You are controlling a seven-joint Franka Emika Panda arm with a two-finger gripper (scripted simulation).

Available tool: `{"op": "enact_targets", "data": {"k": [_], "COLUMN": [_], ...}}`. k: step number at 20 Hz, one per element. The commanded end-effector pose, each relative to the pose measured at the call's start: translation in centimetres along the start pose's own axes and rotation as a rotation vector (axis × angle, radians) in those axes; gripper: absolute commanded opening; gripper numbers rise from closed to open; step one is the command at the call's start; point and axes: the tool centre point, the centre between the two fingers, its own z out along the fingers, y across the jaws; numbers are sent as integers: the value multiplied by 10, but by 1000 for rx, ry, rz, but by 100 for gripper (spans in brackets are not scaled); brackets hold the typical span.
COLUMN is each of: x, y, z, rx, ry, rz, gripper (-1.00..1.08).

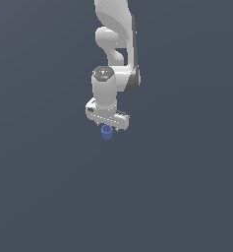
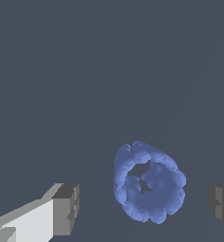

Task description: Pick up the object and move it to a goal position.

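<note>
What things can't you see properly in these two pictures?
- Goal position: no marker shows in either view.
- Fingertips: in the exterior view the gripper body hides them; in the wrist view one finger shows, the other is cut by the edge.
- Blue piece: tiny in the exterior view; its underside is hidden.
- Arm base: cut off by the exterior view's top.
</note>
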Motion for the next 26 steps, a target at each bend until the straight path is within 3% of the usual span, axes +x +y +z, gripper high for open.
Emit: {"op": "enact_targets", "data": {"k": [1, 12, 26], "x": [-6, -10, -11], "y": [7, 12, 14], "z": [3, 11, 56], "rx": [-1, -2, -2], "ry": [3, 5, 5], "rz": [28, 49, 54], "gripper": [100, 100, 100]}}
